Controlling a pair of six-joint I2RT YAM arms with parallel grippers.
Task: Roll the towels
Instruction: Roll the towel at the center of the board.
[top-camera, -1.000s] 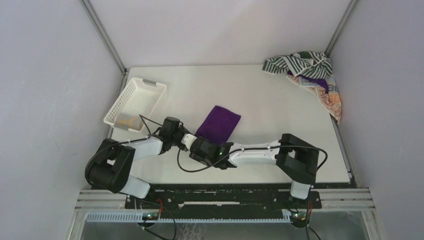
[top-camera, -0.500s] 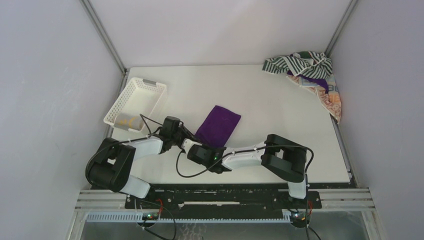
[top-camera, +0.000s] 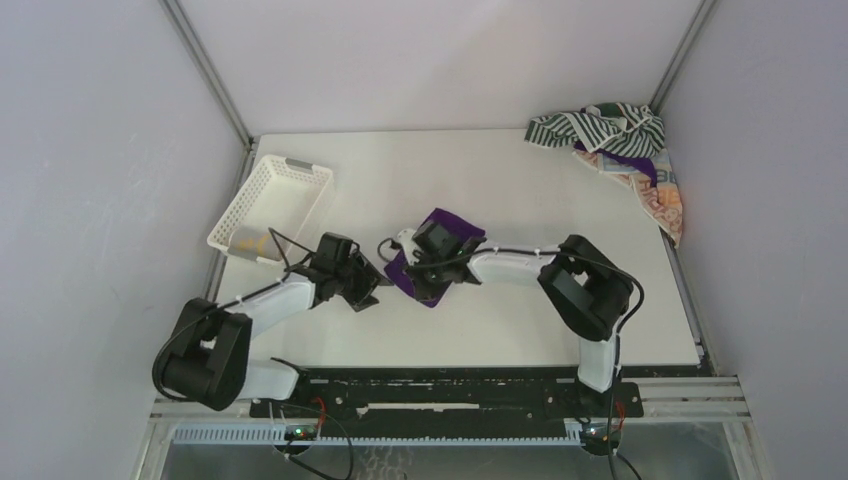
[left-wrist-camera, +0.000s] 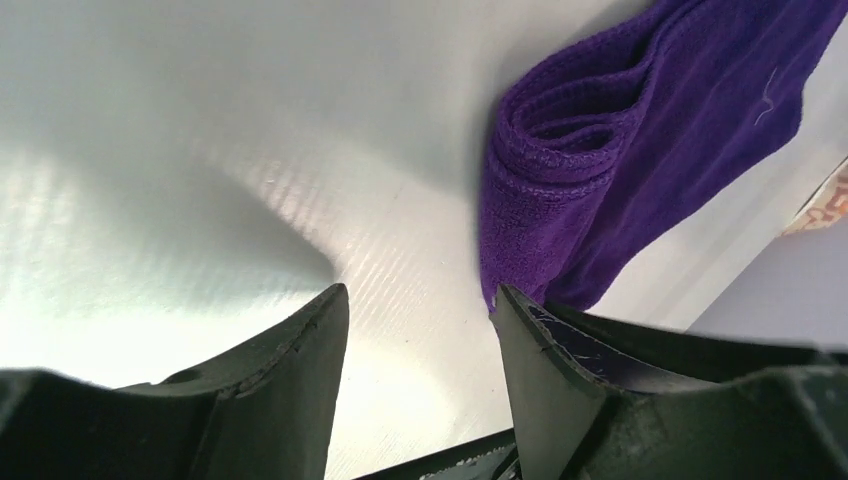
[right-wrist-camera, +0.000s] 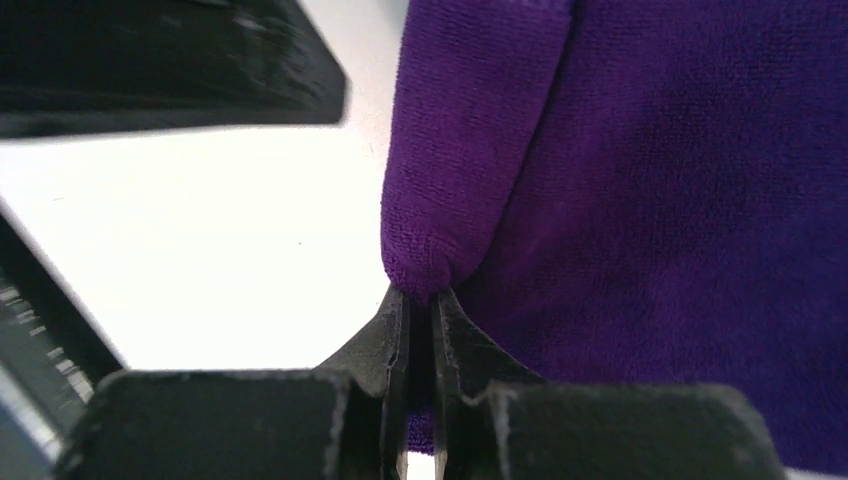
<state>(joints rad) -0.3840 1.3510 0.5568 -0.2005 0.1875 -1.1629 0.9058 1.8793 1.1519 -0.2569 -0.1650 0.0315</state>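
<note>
One: Two arms show from above. Where do they reach?

Two: Both reach to the middle of a white table (top-camera: 520, 190) and meet at a purple towel (top-camera: 452, 228).

One: How does it lie?

Two: Mostly flat, running diagonally toward the far right. Its near end is turned over into a loose roll. The left wrist camera shows the curled layers end-on.

One: What about the right gripper?

Two: The right gripper (right-wrist-camera: 420, 300) comes across the towel from the right. Its fingers are pressed together on a fold of the purple cloth, which bulges just past the tips.

One: And the left gripper?

Two: The left gripper (left-wrist-camera: 415, 300) sits low, just left of the roll. Its jaws stand apart with only bare table between them, and it holds nothing. One finger is close beside the rolled end. I cannot tell whether it touches.

One: Any other towels?

Two: Three more, one of them purple, lie bunched in the far right corner, well apart from the arms. A green-and-white striped towel (top-camera: 590, 125) is on top. An orange patterned towel (top-camera: 662, 200) trails toward the table's right edge.

One: Anything else?

Two: A white basket (top-camera: 300, 180) stands at the far left. Something yellowish lies in its near end, too small to make out.
</note>
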